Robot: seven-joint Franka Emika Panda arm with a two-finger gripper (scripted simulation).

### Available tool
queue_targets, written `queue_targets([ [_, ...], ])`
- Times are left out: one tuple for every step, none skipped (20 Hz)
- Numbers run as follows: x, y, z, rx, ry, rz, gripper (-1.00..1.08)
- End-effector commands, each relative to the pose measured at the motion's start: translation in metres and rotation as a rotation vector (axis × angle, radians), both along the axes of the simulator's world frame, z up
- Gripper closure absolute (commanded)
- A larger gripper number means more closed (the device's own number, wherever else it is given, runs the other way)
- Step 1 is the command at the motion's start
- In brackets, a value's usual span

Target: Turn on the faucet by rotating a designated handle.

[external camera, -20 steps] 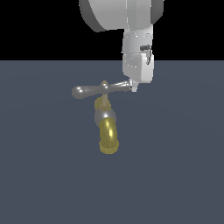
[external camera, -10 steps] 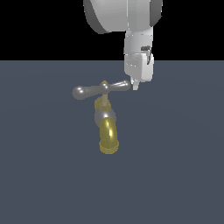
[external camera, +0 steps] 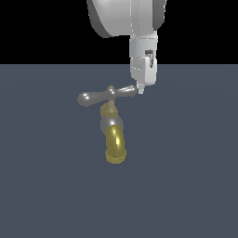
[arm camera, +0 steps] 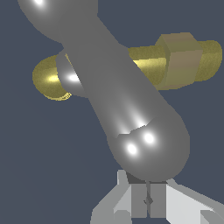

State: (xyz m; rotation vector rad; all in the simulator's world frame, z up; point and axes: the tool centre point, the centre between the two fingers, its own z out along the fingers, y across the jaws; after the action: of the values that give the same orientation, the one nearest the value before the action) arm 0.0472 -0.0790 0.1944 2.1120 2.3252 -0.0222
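Here, one faucet (external camera: 113, 130), one handle (external camera: 108, 95), one gripper (external camera: 140, 90)

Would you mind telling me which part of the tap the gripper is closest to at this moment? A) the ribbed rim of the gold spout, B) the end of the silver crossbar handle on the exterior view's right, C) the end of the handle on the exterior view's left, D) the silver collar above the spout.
B: the gripper sits right at that end of the handle, well away from the spout.

Gripper (external camera: 140, 89) at handle's (external camera: 108, 95) exterior-view right end.
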Motion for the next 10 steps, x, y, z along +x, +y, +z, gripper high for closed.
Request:
queue_targets([
  [0.012,0.033,0.001,0.011,-0.005,0.039,1.08],
  [0.015,0.036,0.001,0.011,-0.005,0.040,1.08],
  [0.018,0.039,0.001,0.011,-0.005,0.040,1.08],
  [0.021,0.042,0.001,0.011,-0.006,0.041,1.08],
  [0.024,0.045,0.001,0.011,-0.006,0.042,1.08],
  [0.026,0.048,0.001,0.011,-0.007,0.042,1.08],
  [0.029,0.051,0.002,0.011,-0.007,0.043,1.08],
  [0.032,0.054,0.002,0.011,-0.007,0.043,1.08],
  [0.035,0.057,0.002,0.011,-0.008,0.044,1.08],
  [0.038,0.059,0.002,0.011,-0.008,0.044,1.08],
])
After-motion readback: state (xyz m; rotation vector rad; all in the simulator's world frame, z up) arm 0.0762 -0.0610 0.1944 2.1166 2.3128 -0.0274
